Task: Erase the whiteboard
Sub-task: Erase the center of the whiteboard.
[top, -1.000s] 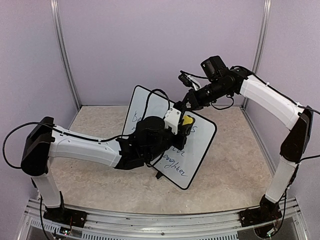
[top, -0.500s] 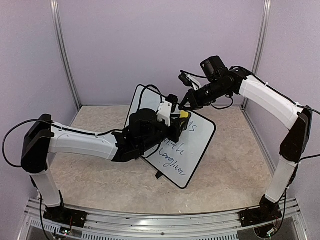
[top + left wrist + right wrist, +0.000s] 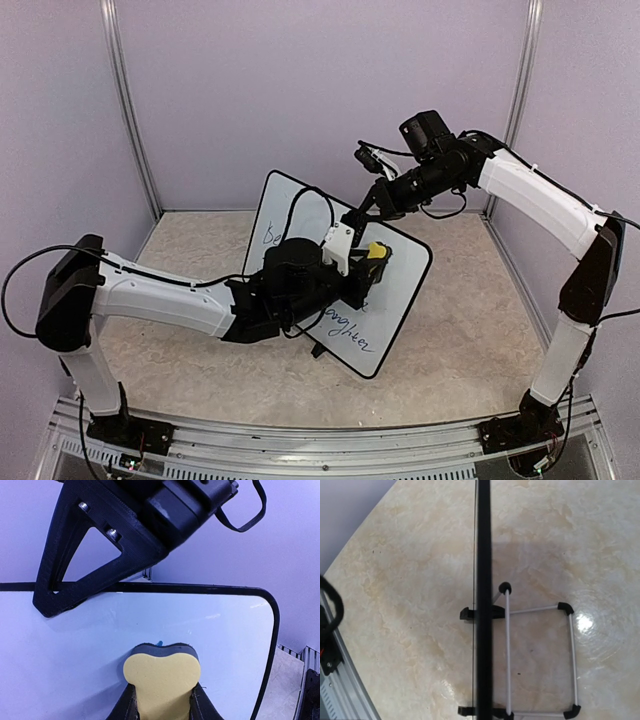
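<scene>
The whiteboard stands tilted on its feet mid-table, with blue cursive writing on its lower part. My left gripper is shut on a yellow eraser and presses it against the board's face. In the left wrist view the eraser has its dark felt side on the white surface, over a small blue mark. My right gripper is shut on the board's top edge; its black finger overlaps the frame. The right wrist view looks down the board's black edge.
Behind the board, a white wire stand and small black feet rest on the beige marbled table. Purple walls with metal posts enclose the cell. A metal rail runs along the near edge.
My left gripper swept the eraser up and to the left across the board, then back down to the right. The right gripper stayed on the top edge.
</scene>
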`<state>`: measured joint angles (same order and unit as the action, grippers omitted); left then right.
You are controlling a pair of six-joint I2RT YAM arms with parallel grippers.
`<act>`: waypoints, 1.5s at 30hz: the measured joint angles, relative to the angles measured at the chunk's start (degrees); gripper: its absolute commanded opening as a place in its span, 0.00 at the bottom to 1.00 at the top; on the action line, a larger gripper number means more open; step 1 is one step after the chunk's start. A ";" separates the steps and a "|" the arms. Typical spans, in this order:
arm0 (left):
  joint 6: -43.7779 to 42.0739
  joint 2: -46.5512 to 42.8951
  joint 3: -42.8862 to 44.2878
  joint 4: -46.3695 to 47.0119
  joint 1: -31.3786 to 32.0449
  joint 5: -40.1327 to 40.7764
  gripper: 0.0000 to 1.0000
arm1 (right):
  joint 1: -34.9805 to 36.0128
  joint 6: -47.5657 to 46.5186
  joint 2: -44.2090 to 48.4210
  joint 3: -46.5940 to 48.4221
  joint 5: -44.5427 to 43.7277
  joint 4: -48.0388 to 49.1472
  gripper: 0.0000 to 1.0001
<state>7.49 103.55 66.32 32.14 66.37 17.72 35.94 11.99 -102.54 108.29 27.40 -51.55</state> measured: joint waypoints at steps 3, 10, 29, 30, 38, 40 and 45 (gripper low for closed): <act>-0.02 0.11 0.50 -1.38 0.74 1.77 0.12 | 0.02 -0.02 -0.02 0.04 0.09 0.00 0.00; 0.72 2.89 6.97 -8.37 2.19 9.64 0.12 | -0.11 -1.55 -0.61 0.50 -1.60 0.52 0.00; -3.74 5.90 15.34 -11.61 2.45 17.99 0.13 | -0.33 -1.84 -0.74 0.52 -1.42 1.84 0.00; -3.93 6.05 15.76 -12.02 2.45 18.34 0.12 | -0.33 -1.88 -0.74 0.52 -1.46 1.97 0.00; -3.04 5.51 13.18 -9.81 2.51 16.81 0.12 | -0.33 -1.81 -0.74 0.50 -1.29 1.44 0.00; -2.64 4.94 11.85 -9.66 2.51 15.78 0.12 | -0.33 -1.81 -0.74 0.50 -1.20 1.36 0.00; -1.88 3.78 10.14 -11.67 2.51 13.20 0.12 | -0.33 -1.79 -0.76 0.50 -1.22 1.25 0.00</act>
<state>5.61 107.33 76.47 20.47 68.88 30.92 35.62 10.20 -103.31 108.79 26.17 -50.30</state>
